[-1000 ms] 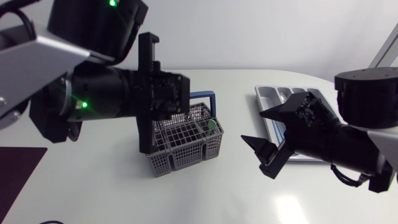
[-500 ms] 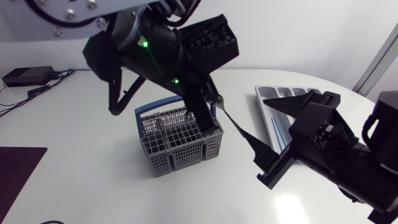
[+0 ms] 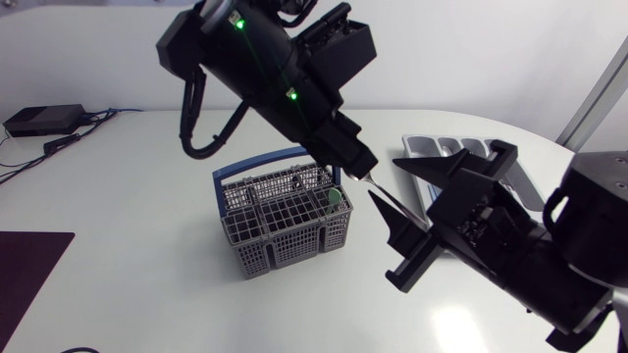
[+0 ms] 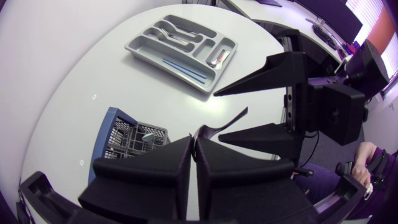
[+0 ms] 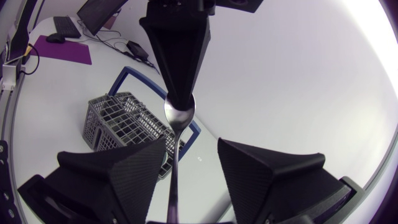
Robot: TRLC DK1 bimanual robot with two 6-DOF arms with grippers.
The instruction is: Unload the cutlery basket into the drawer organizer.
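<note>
Fingers of the left gripper (image 4: pixel 194 138) are pinched shut on the bowl end of a spoon (image 5: pixel 176 124), while the right gripper (image 5: pixel 191 143) stands spread wide, the handle running between its fingers, close along one but not clamped. Over the last second the left arm has turned and swung the spoon across, and the right has come in to meet it: a handover toward the drawer organizer (image 3: pixel 420 147) looks half made. From above, the handle blurs into the dark right finger, the organizer is largely behind the right arm, and what remains in the basket is unclear
</note>
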